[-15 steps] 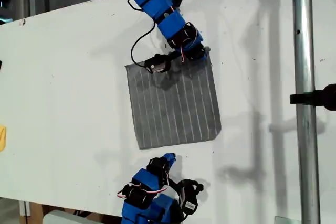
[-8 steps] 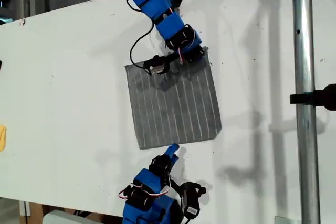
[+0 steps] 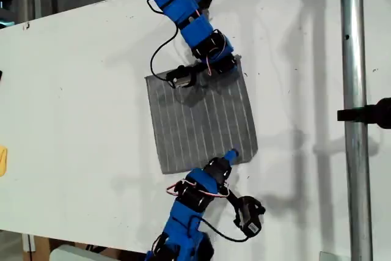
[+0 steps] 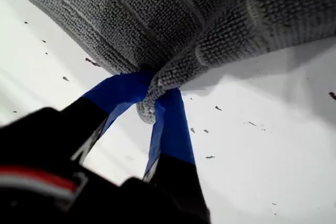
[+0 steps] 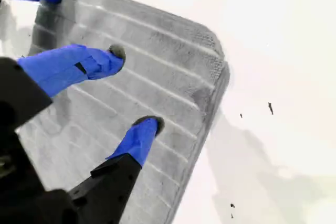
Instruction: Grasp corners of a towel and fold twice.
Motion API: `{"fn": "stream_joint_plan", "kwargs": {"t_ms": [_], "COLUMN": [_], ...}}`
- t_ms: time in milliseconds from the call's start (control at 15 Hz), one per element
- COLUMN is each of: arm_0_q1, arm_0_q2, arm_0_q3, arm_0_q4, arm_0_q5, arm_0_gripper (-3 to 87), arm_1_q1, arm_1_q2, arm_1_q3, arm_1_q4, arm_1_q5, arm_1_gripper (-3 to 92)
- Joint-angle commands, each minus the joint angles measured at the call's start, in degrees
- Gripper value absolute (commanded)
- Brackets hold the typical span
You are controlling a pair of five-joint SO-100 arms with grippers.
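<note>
Grey striped terry, thin stuff: the towel lies mostly flat in the middle of the white table. My first gripper is clamped on one of its corners, the one nearest the far arm in the exterior view, and that bit of cloth is bunched and lifted off the surface. My second gripper has its jaws spread wide, tips resting on or just above the fabric, holding nothing.

The snag I see: those spread jaws sit inboard of the near corner, not over it. Closing here would probably grab a pleat of mid-cloth, and the fold would come out crooked. The towel is also thin and flat against the table, so the tips could just skate over it. The first gripper's bite looks small too, so a tug from the other end might pull it free.

Room-wise, both grippers are along the towel's edge on the exterior view's right. There's loads of bare table toward the exterior view's left for carrying that edge across. The metal pole stands well apart on the exterior view's right.
</note>
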Motion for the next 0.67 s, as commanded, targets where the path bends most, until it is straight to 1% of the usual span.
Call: {"fn": "stream_joint_plan", "kwargs": {"t_ms": [0, 200, 600], "arm_0_q1": [2.0, 2.5, 2.5], "arm_0_q2": [-5.4, -12.7, -20.7], "arm_0_q3": [-7.8, -11.0, -10.5], "arm_0_q4": [-0.6, -2.3, -6.1], "arm_0_q5": [-0.3, -0.8, -1.2], "arm_0_gripper": [21.6, 22.4, 23.0], "arm_1_q1": [0.8, 0.9, 0.7], "arm_1_q2": [0.9, 0.9, 1.6], "arm_1_q3": [-0.2, -0.3, -0.4], "arm_1_q4": [-0.7, -0.8, -0.6], "arm_1_q5": [-0.6, -0.7, -0.7], "arm_1_gripper": [-0.2, -0.2, -0.2]}}
